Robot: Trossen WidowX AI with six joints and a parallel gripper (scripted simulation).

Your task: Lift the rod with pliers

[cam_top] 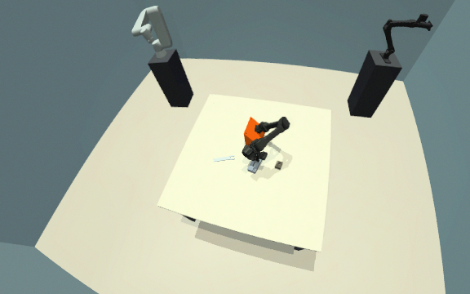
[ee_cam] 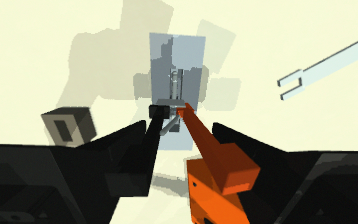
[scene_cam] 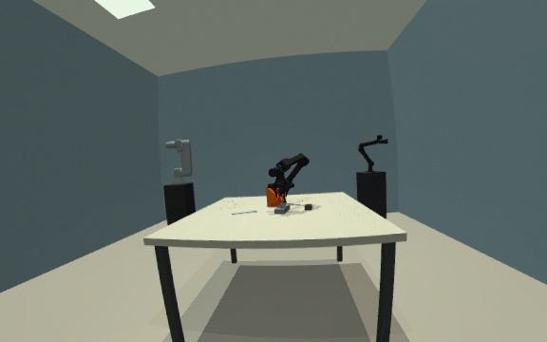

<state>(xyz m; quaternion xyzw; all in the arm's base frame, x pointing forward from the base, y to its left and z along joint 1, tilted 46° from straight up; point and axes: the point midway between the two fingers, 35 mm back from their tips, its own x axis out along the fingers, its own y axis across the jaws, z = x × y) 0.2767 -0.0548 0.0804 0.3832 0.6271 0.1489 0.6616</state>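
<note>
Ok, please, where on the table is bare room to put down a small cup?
Widest: between the grey block and the table's front edge. Also between the small brown box and the top view's right edge. Crowded: around the grey block, under the gripper.

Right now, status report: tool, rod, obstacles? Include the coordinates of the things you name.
Tool point(cam_top: 259, 158) point(scene_cam: 285, 196) point(ee_cam: 179, 125) shut on pliers point(ee_cam: 203, 134). Rod point(ee_cam: 175, 89) looks seated in channel block point(cam_top: 253, 167) point(scene_cam: 281, 209) point(ee_cam: 189, 54). Pronged bar point(cam_top: 223, 159) point(scene_cam: 244, 213) point(ee_cam: 341, 61) and small block point(cam_top: 278, 165) point(scene_cam: 308, 207) point(ee_cam: 87, 126) stand off either side.
</note>
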